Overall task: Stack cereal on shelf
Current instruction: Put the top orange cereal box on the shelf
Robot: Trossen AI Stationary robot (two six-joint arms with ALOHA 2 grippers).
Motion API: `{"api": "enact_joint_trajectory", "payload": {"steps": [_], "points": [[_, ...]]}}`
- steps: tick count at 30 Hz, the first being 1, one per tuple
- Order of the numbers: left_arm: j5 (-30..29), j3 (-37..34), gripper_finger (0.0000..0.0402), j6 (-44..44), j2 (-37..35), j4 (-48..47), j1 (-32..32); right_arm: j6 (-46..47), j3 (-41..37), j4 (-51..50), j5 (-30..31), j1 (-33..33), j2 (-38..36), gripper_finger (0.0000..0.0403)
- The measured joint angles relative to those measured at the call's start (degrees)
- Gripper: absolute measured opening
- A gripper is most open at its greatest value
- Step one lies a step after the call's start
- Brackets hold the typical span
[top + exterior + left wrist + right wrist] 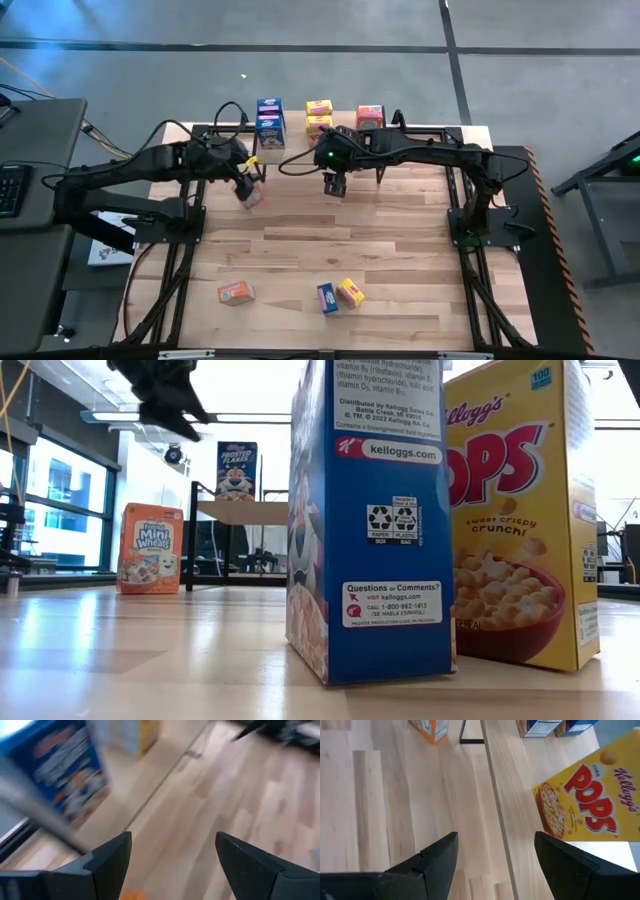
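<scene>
The shelf point(420, 131) stands along the table's far edge. On it stand blue cereal boxes point(270, 118), yellow ones point(319, 115) and an orange one point(370, 117). My left gripper point(248, 188) hangs open in front of the shelf's left part, above a small orange box point(251, 197). Only a sliver of that orange box point(132, 895) shows between its fingers in the left wrist view. My right gripper point(335, 186) hangs open in front of the shelf's middle, over bare table point(495, 855). The yellow box point(590, 805) and the shelf point(520, 795) lie ahead of it.
Near the table's front edge stand three more boxes: orange point(237, 292), blue point(327, 297) and yellow point(350, 292). The blue box point(370, 520) and the yellow box point(520, 510) fill the low view. Black frame rails point(470, 230) run along both table sides.
</scene>
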Motion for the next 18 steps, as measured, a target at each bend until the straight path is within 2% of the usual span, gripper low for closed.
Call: {"api": "enact_joint_trajectory", "payload": {"steps": [5, 11, 18], "points": [[-5.06, 2.17, 0.028, -3.49, -0.03, -9.28, 0.02, 1.56, 0.0, -0.43, -0.24, 0.71, -1.78, 0.0256], [-5.04, 2.19, 0.028, -6.18, 0.03, -15.22, 0.03, 2.49, 0.0, -1.55, -0.2, 2.27, -4.11, 0.0256], [-5.33, 2.19, 0.028, -7.71, 0.08, -17.73, 0.15, 5.42, -0.02, -2.12, 0.04, 4.17, -6.36, 0.0256]]}}
